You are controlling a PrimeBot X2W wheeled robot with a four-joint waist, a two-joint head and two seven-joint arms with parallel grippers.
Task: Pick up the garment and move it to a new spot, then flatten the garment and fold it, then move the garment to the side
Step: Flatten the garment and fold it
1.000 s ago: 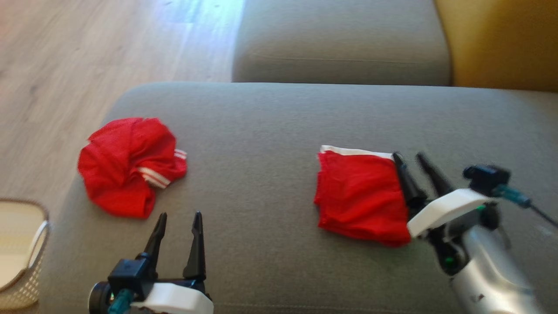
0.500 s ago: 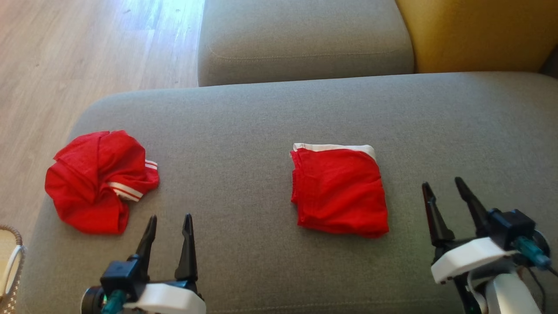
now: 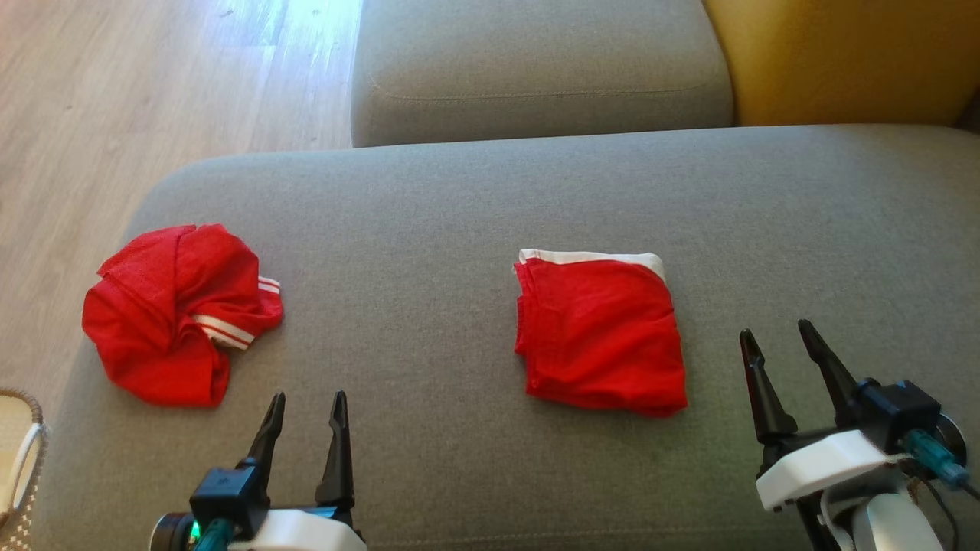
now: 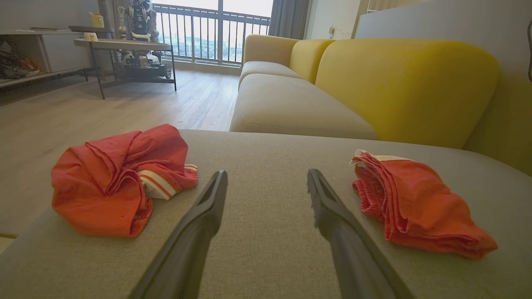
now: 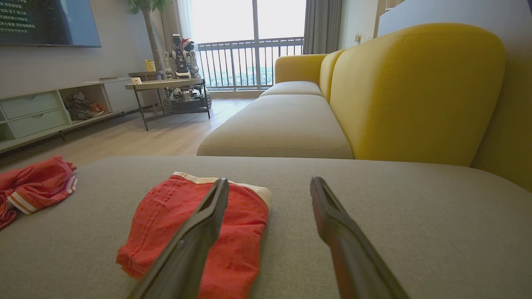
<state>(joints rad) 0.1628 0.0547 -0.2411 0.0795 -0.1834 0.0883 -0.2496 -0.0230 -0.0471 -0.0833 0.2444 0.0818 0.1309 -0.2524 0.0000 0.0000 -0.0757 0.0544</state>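
Head view: wide grey seat cushion (image 3: 429, 222) fills the foreground, a second grey cushion (image 3: 536, 69) behind it, yellow backrest (image 3: 834, 61) at upper right, wood floor (image 3: 153, 92) at upper left. Edge of a woven basket (image 3: 21, 451) at lower left, off the cushion.

Folded garment (image 3: 601, 333): red, roughly square, white band along its far edge, lying flat on the cushion a little right of centre. Near edge slightly uneven, layers showing. In the left wrist view the stacked layers of the folded garment (image 4: 415, 203) are plain along its side.

Crumpled garment (image 3: 176, 314): red with white stripes, bunched in a heap near the cushion's left edge, well apart from the folded one.

Left gripper (image 3: 308, 395): released, fingers spread, holding nothing, well above the cushion, just nearer the robot than the crumpled heap and not touching it.

Right gripper (image 3: 775, 329): released, fingers spread and empty, to the right of the folded garment with bare cushion between them. In its wrist view one finger (image 5: 195, 236) crosses in front of the folded cloth (image 5: 162, 216); no contact visible
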